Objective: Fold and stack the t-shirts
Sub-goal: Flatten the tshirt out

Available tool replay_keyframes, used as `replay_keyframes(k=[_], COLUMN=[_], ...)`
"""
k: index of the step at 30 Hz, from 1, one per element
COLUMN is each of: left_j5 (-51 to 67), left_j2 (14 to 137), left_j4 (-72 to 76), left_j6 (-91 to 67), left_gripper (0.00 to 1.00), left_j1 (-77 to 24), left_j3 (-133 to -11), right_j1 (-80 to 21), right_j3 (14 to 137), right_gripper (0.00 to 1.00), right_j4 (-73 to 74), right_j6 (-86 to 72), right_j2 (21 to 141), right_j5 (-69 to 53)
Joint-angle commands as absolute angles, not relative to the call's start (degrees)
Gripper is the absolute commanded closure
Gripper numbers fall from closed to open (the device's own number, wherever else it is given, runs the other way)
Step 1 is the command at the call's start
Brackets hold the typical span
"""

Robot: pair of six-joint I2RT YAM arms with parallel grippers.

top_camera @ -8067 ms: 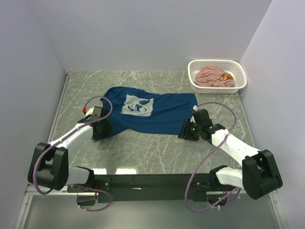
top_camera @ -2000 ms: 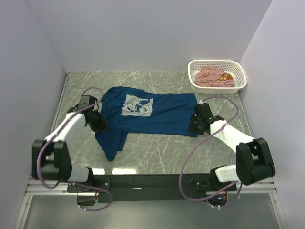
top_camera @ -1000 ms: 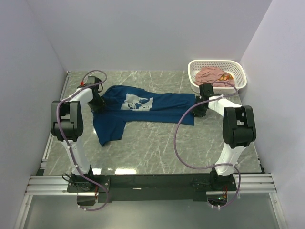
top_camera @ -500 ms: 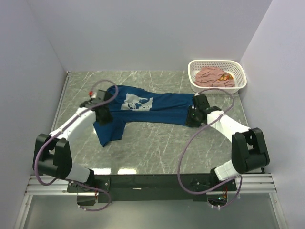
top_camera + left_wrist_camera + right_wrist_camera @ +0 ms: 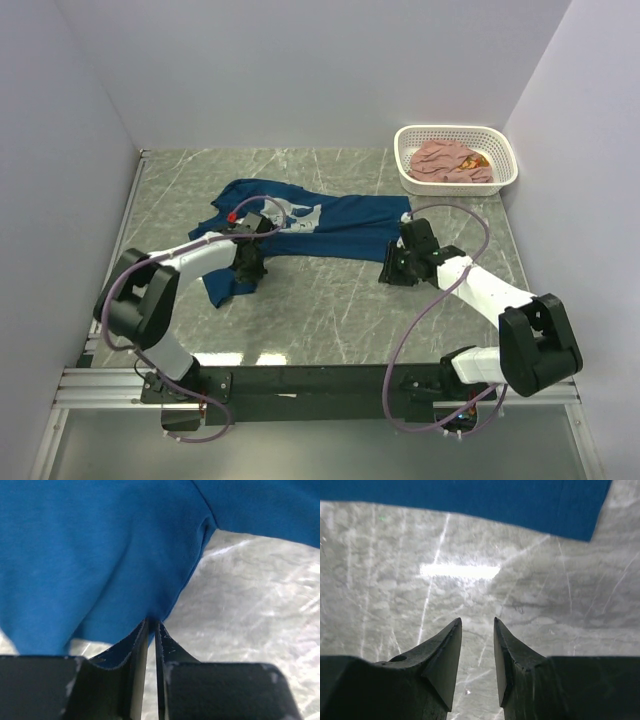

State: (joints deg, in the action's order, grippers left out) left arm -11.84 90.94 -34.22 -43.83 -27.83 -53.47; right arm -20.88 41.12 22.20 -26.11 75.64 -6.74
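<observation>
The navy blue t-shirt (image 5: 340, 225) lies spread across the marble table, its white chest print (image 5: 290, 212) facing up. My left gripper (image 5: 250, 266) sits at the shirt's near-left part. In the left wrist view its jaws (image 5: 151, 624) are closed to a thin slit, with a fold of the blue cloth (image 5: 100, 555) pinched at the tips. My right gripper (image 5: 390, 270) hovers just off the shirt's near-right hem. It is open over bare table (image 5: 477, 622), and the blue hem (image 5: 495, 500) lies ahead of it, untouched. The pink t-shirt (image 5: 450, 160) lies crumpled in the basket.
A white perforated basket (image 5: 455, 130) stands at the far right corner of the table. Grey walls close in the left, far and right sides. The table (image 5: 330, 310) shows bare marble between the shirt and the arm bases.
My left gripper came in from the shirt's left end to its near-left part and closed on the cloth. My right gripper stayed by the shirt's right edge.
</observation>
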Motion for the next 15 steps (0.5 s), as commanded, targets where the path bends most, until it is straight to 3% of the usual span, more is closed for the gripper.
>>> replay_keyframes(k=[1,11,14,15], left_j5=[-11.51,-6.50,-8.25,-9.22], left_j2=[94.38,94.05,89.40,87.91], left_j4=[-31.64,-37.95,-40.42,-42.34], left_j6=[-45.44,-53.25,-55.89,-56.42], left_gripper=[0.84,0.81,0.75,0.69], left_j1=[-29.61,-40.42,-40.61,-40.61], left_j3=[-54.31,-56.86,-56.69,-56.60], right_j1=[-21.27,-21.27,-21.36,-21.27], right_j3=[38.86,37.88,38.58,38.93], right_gripper=[0.60,0.60,0.60,0.61], right_j4=[19.69,19.77,20.56,21.09], right_j6=[-26.10,-25.23,-24.87,-24.70], right_j2=[72.78,71.90,70.93,70.67], right_j5=[-7.56,-7.56,-7.12,-6.86])
